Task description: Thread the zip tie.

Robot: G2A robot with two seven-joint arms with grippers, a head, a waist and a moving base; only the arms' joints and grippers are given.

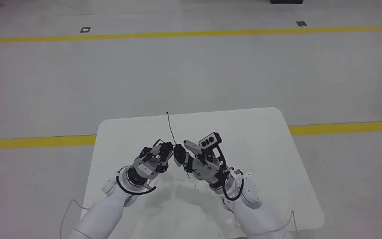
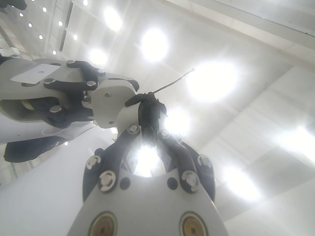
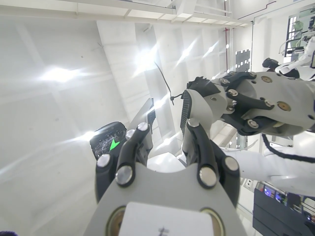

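Your left gripper (image 2: 149, 114) pinches the thin black plastic zip tie (image 3: 172, 96), tail up above the white rounded table (image 1: 268, 137). The right gripper (image 3: 168, 109) has its 2 fingers spread just beside it. Close off-line and you'll likely bend the strap and miss the head.

The zip tie (image 1: 169, 126) looks plastic, the table (image 1: 256, 137) smooth and matt.
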